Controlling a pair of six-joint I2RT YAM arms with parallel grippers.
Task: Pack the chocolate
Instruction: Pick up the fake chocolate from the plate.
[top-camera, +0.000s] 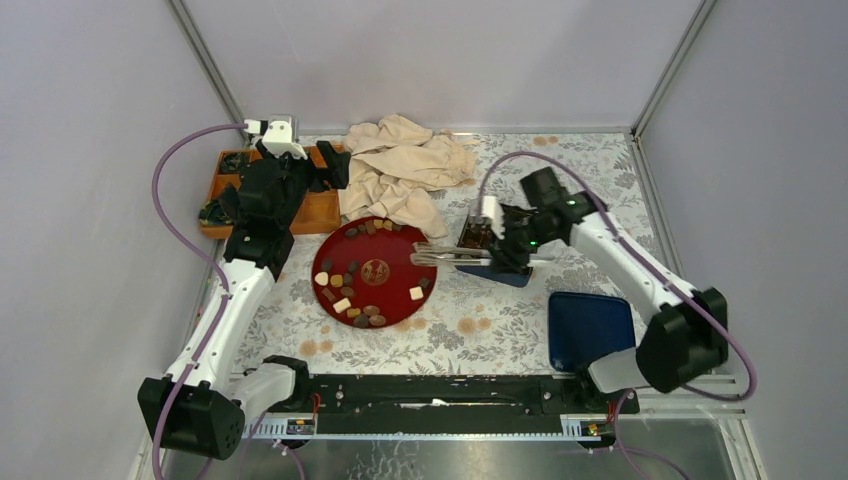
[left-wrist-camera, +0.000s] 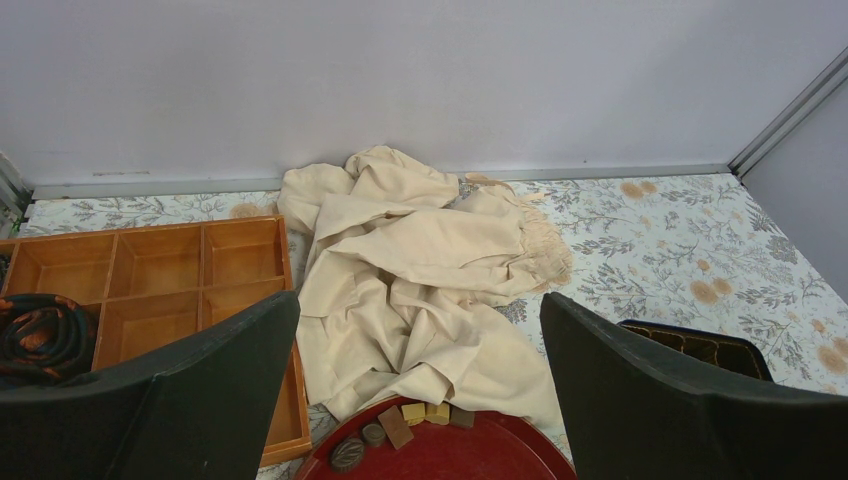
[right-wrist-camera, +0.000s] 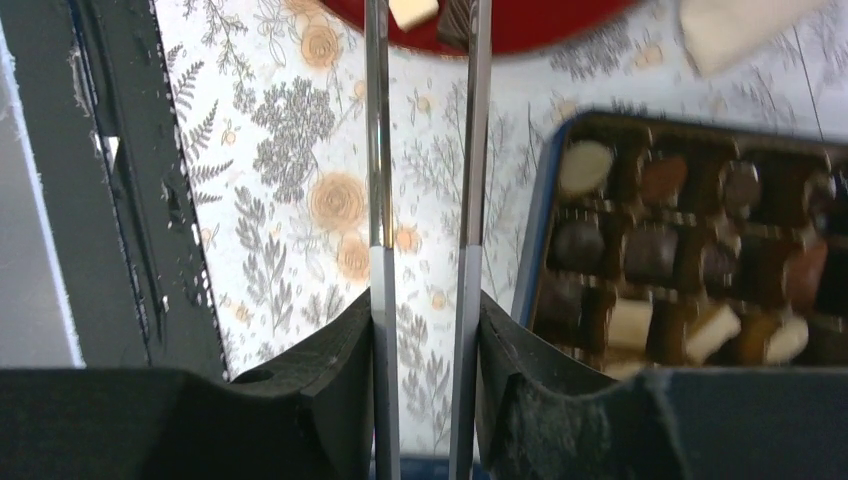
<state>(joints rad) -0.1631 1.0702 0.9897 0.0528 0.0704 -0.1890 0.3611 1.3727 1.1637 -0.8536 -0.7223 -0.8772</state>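
The chocolate lies as loose small pieces, dark, tan and cream, scattered on a red plate in the middle of the table. More pieces already sit in the cells of a blue-rimmed box just right of the plate. Its blue lid lies nearer, on the right.

The right gripper is clamped on a pair of metal tongs, squeezing the two arms partway together. The tongs reach left over the plate's right edge, where a cream and a dark piece lie at their far end. The tips run out of the wrist view, so whether they pinch a piece cannot be told.

The left gripper hangs with its jaws wide and nothing in them, above the far left of the plate. Beyond it are a wooden tray and a crumpled cream cloth.

Each piece is probably light and rigid but smooth, and easily marked or chipped. Steel tips could make it slide or squirt out. A gentle pinch across the two flattest opposite sides, low on the piece, looks safest, and round ones need centring.
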